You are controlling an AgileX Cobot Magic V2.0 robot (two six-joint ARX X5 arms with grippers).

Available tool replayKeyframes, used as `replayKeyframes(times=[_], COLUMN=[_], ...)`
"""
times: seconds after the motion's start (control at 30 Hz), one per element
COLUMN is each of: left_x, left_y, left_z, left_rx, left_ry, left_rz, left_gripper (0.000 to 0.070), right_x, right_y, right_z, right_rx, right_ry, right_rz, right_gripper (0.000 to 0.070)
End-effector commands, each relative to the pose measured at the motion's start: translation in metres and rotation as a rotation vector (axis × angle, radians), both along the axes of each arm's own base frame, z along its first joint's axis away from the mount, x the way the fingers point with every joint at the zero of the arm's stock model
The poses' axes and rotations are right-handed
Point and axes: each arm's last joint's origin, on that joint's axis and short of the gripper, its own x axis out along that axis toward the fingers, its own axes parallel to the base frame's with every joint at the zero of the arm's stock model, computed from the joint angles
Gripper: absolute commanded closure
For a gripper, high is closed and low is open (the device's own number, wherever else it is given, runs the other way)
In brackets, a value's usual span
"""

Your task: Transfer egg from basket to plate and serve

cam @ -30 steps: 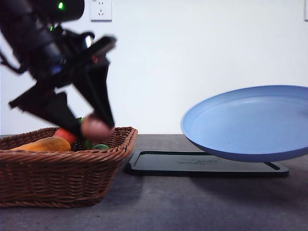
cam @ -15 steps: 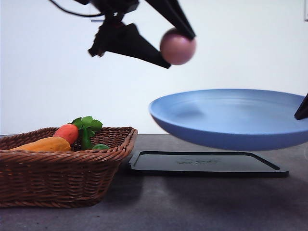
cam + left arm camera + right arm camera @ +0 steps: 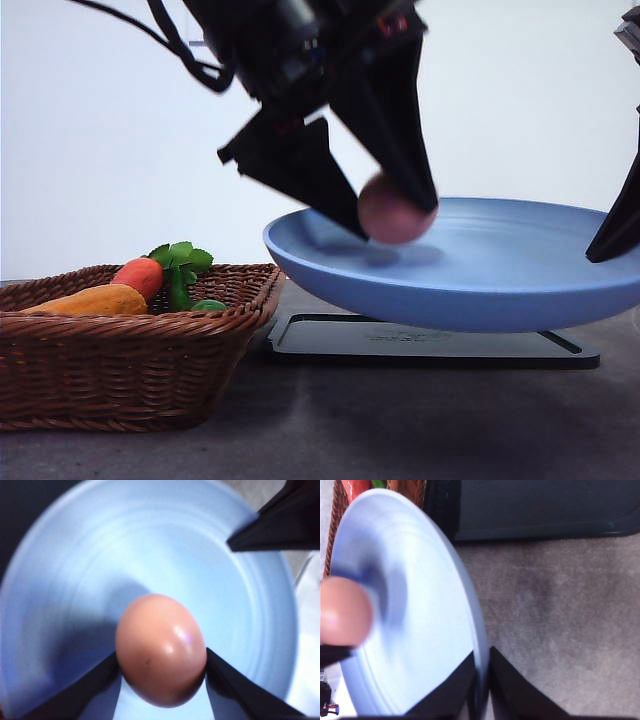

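Egg, small, smooth and brown-pink, was right there over the wide round light-blue plastic plate, pinched between the two black fingers of the left gripper and sitting low inside the raised rim, though whether it touched the plate floor could not be told. The right gripper was clamped on the plate's right edge, one finger on each face, holding it in the air in front of the flat black rectangular tray, well clear of the brown woven wicker basket.

Judged from this, the release wanted care: bring the egg down until it rested on the plate, near the middle, then part the fingers slowly so it did not roll. The plate looked slightly tilted, so levelling it first would have helped.

No brand, label or readable writing showed; a faint mark on the tray was too small to read.
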Motion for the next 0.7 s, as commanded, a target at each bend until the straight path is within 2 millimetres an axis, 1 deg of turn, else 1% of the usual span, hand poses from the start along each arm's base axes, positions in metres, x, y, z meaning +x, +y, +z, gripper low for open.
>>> replayKeyframes(times=[0.0, 0.07, 0.13, 0.2, 0.27, 0.33, 0.47, 0.53, 0.67], left_x=[0.0, 0.0, -0.001, -0.001, -0.001, -0.001, -0.002, -0.002, -0.004], left_y=[-0.007, -0.008, -0.008, -0.009, -0.009, -0.009, -0.006, -0.002, 0.007], left_z=[-0.001, -0.003, -0.003, -0.003, -0.003, -0.003, 0.004, 0.012, 0.036], left_rx=[0.003, 0.007, 0.005, 0.004, 0.004, 0.004, 0.019, 0.029, 0.017], left_ry=[-0.012, -0.008, -0.009, -0.01, -0.008, -0.003, 0.03, 0.033, 0.009], left_rz=[-0.022, -0.025, -0.026, -0.027, -0.025, -0.022, 0.002, 0.006, 0.002], left_gripper=[0.0475, 0.0456, 0.0389, 0.0306, 0.0249, 0.0234, 0.0235, 0.0235, 0.0237], right_x=[0.003, 0.002, 0.002, 0.001, 0.001, -0.001, -0.003, -0.001, 0.007], right_y=[0.002, 0.002, 0.002, 0.002, 0.002, 0.001, 0.001, 0.002, 0.002], right_z=[0.005, 0.004, 0.004, 0.004, 0.003, 0.002, -0.004, -0.009, -0.016], right_rx=[0.017, 0.017, 0.018, 0.025, 0.027, 0.022, 0.015, 0.017, 0.012], right_ry=[-0.007, -0.003, 0.002, 0.01, 0.021, 0.042, 0.124, 0.161, 0.189], right_rz=[0.003, 0.004, 0.006, 0.013, 0.016, 0.015, 0.022, 0.038, 0.048], right_gripper=[0.07, 0.07, 0.07, 0.07, 0.07, 0.07, 0.07, 0.07, 0.07])
